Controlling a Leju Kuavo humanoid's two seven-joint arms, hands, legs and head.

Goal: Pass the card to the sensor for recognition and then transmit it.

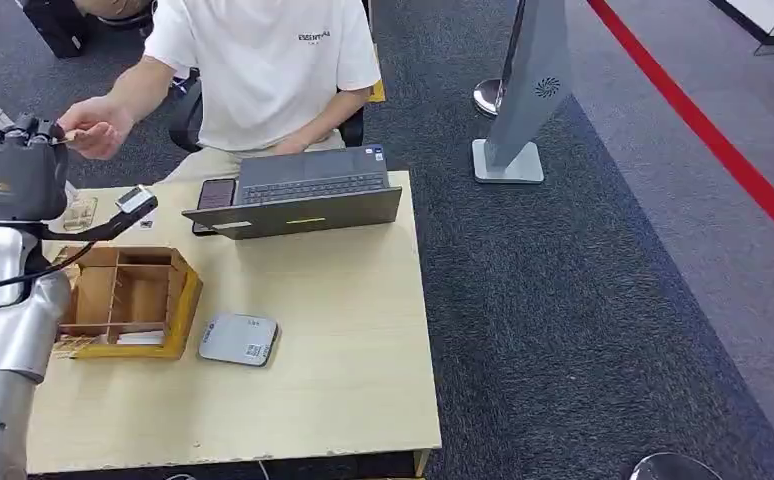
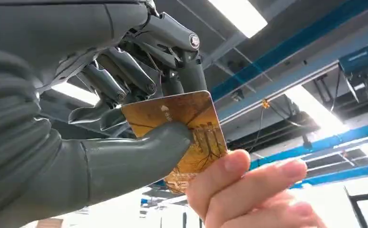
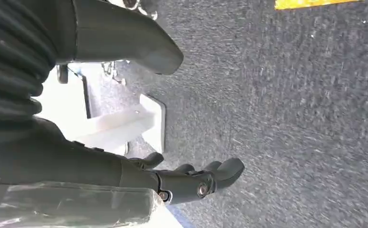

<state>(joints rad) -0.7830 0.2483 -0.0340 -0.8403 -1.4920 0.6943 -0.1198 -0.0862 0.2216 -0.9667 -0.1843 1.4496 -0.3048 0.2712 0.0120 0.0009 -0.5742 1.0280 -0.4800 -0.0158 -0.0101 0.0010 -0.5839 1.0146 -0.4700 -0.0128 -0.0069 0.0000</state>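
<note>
- Head view: the left hand is raised at the far left, above the back edge of the wooden bench. A person in a white shirt sits behind the bench and reaches a hand to the robot's fingers. The card is too small here to see well.
- On the bench stand an open grey laptop and a dark phone just beside it. Nearer to the robot there is a wooden box with compartments, and next to it a flat grey sensor.
- On the carpet to the right, a grey sign stand and a red barrier belt stretched above the floor.
- Left wrist view: the left hand pinches the golden card between its thick thumb and the darker fingers. The person's fingers touch the free end of the card and hold it too. Behind them are ceiling lights and blue beams.
- Right wrist view: the right hand hangs over the dark carpet. It holds nothing, and its fingers are a little bent and apart. A white base of a stand is on the floor near it.
</note>
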